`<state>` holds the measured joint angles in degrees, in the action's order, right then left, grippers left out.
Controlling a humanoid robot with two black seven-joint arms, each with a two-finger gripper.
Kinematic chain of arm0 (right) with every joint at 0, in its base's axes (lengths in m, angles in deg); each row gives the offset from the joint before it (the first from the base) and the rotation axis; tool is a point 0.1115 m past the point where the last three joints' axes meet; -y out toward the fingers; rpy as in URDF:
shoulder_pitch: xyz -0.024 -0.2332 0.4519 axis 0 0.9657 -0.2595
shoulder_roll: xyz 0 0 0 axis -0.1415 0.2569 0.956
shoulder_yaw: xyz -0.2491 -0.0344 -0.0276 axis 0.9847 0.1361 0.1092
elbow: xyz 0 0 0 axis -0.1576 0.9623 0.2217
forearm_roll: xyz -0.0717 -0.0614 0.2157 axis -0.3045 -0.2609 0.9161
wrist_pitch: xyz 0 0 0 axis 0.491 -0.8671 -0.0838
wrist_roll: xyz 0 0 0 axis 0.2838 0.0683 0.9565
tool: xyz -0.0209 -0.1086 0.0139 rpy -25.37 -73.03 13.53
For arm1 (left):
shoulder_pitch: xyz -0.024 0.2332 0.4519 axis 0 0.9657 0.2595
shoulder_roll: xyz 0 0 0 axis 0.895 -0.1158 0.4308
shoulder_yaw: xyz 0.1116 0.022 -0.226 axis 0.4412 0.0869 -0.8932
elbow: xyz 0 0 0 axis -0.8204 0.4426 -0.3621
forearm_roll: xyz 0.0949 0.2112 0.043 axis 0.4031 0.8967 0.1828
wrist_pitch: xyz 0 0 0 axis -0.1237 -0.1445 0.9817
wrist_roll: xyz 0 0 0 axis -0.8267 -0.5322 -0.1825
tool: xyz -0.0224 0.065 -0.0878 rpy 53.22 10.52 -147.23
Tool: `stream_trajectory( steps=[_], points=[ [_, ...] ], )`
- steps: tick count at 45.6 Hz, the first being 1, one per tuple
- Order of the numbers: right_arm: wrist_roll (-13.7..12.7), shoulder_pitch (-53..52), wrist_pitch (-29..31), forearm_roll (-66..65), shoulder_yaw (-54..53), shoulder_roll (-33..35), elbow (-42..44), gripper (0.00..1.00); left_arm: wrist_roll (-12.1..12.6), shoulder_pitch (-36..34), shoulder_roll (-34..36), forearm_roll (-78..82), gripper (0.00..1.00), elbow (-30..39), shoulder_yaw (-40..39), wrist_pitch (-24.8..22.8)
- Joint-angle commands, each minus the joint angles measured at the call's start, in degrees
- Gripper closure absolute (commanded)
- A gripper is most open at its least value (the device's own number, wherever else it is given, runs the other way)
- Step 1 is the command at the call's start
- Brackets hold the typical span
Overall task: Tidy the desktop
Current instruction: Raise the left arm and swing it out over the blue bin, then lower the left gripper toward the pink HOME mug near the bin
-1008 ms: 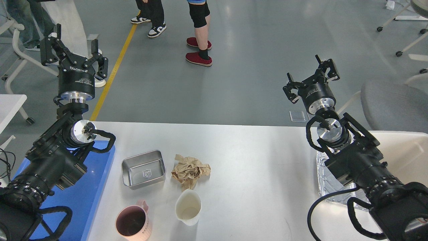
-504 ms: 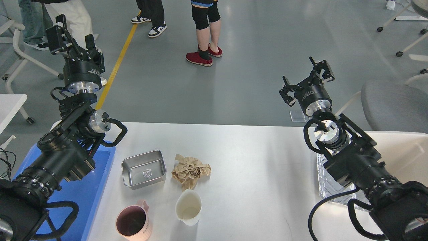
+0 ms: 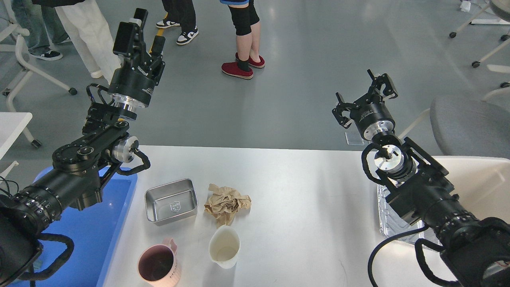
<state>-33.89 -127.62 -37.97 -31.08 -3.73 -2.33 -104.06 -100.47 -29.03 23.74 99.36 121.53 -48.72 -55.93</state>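
The desk (image 3: 295, 191) carries a steel tin (image 3: 171, 201) and crumpled paper (image 3: 227, 204) near its left edge. Left gripper (image 3: 140, 27) and right gripper (image 3: 364, 95) are held spread, empty, beyond the far edge.

Our left arm comes in from the lower left, bends at a black elbow joint and rises steeply, so that its wrist points up and away from us. Its left end effector (image 3: 140, 28) sits at the top of the arm, seen nearly edge-on, with its two fingers standing apart and holding nothing. Our right arm comes in from the lower right and stretches forward and up, a black cable looping beside its wrist. The right end effector (image 3: 365, 95) is at its far end, fingers spread wide and empty, tilted toward the upper left
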Motion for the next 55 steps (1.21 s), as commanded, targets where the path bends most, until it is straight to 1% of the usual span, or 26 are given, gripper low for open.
stream_trajectory(
  steps=[1,4,7,8,10,15,19,26,31,35,36,37,41,45,47,50,51,55],
  points=[
    [0.00,-0.04,0.00,0.00,0.00,0.01,-0.19,0.00,1.58,-3.36,2.78,-0.13,0.03,-0.10,10.72,-0.30],
    [0.00,-0.13,0.00,0.00,0.00,0.01,-0.19,0.00,4.56,-5.46,4.18,-0.04,0.03,-0.10,16.96,-0.64],
    [0.00,-0.13,0.00,0.00,0.00,-0.16,-0.19,0.00,8.52,-7.84,5.24,0.04,0.03,0.25,23.20,-3.01],
    [0.00,-0.13,0.09,0.00,0.00,-0.16,-0.19,0.00,9.40,-8.54,5.68,0.04,0.03,0.60,25.13,-4.06],
    [0.00,-0.04,0.09,0.00,0.00,-0.25,-0.19,0.00,10.11,-9.51,6.99,0.13,0.03,1.92,28.65,-5.30],
    [0.00,-0.04,0.09,0.00,-0.09,-0.34,-0.28,0.00,10.20,-11.80,12.44,1.71,0.03,8.85,35.60,-5.22],
    [0.00,0.22,0.09,0.00,-0.09,-0.34,-0.28,0.00,10.20,-14.43,17.10,4.96,0.03,14.74,39.21,-5.30],
    [0.09,0.75,0.09,0.00,-0.09,-0.34,-0.28,0.00,10.55,-17.69,23.96,9.71,0.03,23.45,44.04,-6.97],
    [0.09,1.19,0.09,0.00,-0.09,-0.60,-0.36,0.00,10.02,-21.11,28.61,11.56,0.03,28.90,47.03,-8.29],
    [0.00,1.19,0.00,0.00,0.00,-1.13,-0.36,0.00,10.02,-23.22,32.57,13.13,0.03,32.41,49.05,-9.61],
    [0.00,1.19,0.00,0.00,0.00,-1.13,-0.36,0.00,10.02,-23.23,32.58,13.14,0.03,32.42,49.06,-9.61],
    [0.09,1.10,0.00,0.00,0.00,-1.48,-0.36,0.00,10.02,-24.97,35.01,14.79,0.03,34.95,50.19,-11.70],
    [0.09,1.10,-0.08,0.00,0.00,-1.92,-0.36,0.00,10.37,-27.26,39.16,15.86,0.03,39.00,52.04,-14.18],
    [0.09,1.10,0.00,0.00,0.00,-2.45,-0.36,0.00,11.08,-29.90,44.78,15.86,0.03,44.62,55.02,-14.89],
    [0.09,1.19,-0.08,0.00,0.00,-2.45,-0.36,0.00,11.34,-30.96,48.73,15.86,0.03,47.35,56.96,-14.89],
    [0.09,1.10,-0.08,0.00,0.00,-2.62,-0.36,0.00,11.52,-32.01,54.45,17.61,0.03,49.56,58.55,-15.93],
    [0.09,1.10,-0.08,0.00,0.00,-2.71,-0.36,0.00,11.52,-32.45,55.94,19.10,0.03,49.82,58.55,-16.81],
    [0.09,1.19,-0.08,0.00,0.00,-2.98,-0.28,0.00,11.43,-35.26,60.43,23.24,0.04,50.09,58.55,-22.78]
  ],
)
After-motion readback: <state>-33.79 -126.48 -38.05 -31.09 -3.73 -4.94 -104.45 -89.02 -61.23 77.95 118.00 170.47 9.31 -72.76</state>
